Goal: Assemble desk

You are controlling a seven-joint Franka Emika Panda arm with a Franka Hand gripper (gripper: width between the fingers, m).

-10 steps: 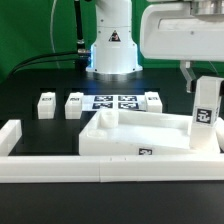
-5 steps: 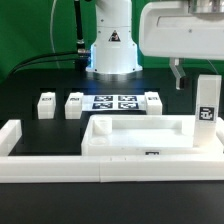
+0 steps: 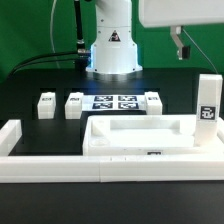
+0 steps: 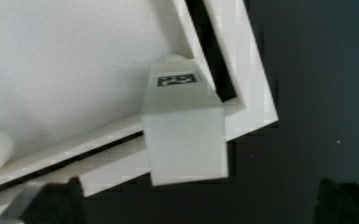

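The white desk tabletop point(image 3: 135, 137) lies flat with its rim up, against the front border wall. One white leg point(image 3: 207, 108) stands upright at the tabletop's corner on the exterior view's right, its tag facing the camera. My gripper point(image 3: 180, 45) hangs open well above that leg and touches nothing. In the wrist view the same leg point(image 4: 185, 125) points up toward the camera from the tabletop point(image 4: 69, 90) corner. My gripper point(image 4: 197, 205) straddles it from above, its dark fingertips point(image 4: 51, 205) wide apart. Three loose legs point(image 3: 46, 104), point(image 3: 74, 103), point(image 3: 153, 102) lie in a row at the back.
The marker board point(image 3: 115, 102) lies between the loose legs at the back. The low white border wall point(image 3: 90, 168) runs along the front and turns up at the exterior view's left. The robot base point(image 3: 112, 50) stands behind.
My gripper opened, let go of the upright leg and rose away from it. The tabletop, tilted a second ago, now lies flat. The leg stays standing.
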